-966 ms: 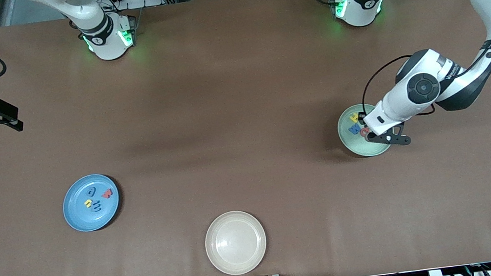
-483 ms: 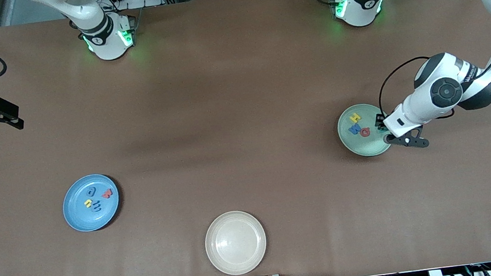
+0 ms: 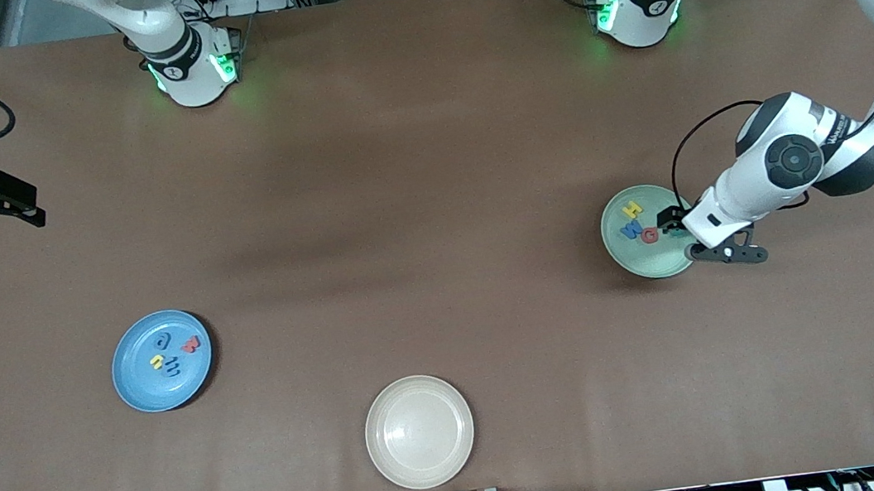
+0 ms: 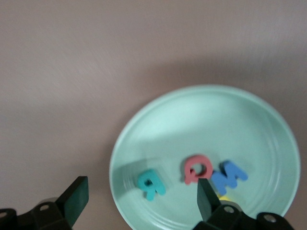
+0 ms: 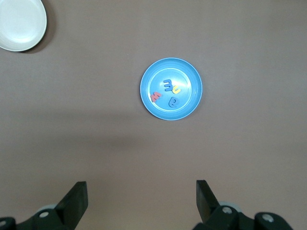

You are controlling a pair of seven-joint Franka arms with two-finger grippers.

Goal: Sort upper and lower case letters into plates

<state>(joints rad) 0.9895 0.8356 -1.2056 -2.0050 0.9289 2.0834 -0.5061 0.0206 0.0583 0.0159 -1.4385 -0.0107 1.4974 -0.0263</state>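
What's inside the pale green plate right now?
In the pale green plate lie a teal letter, a red letter and a blue letter. The yellow letter shows in front view; the open left gripper partly covers it.

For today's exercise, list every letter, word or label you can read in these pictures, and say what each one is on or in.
"H", yellow letter, in the pale green plate.
"M", blue letter, in the same plate.
"G", red letter, same plate.
"R", teal letter, same plate, below the open left gripper.
Letters in the blue plate: too small to read surely.
Print on the left arm's wrist: too small.
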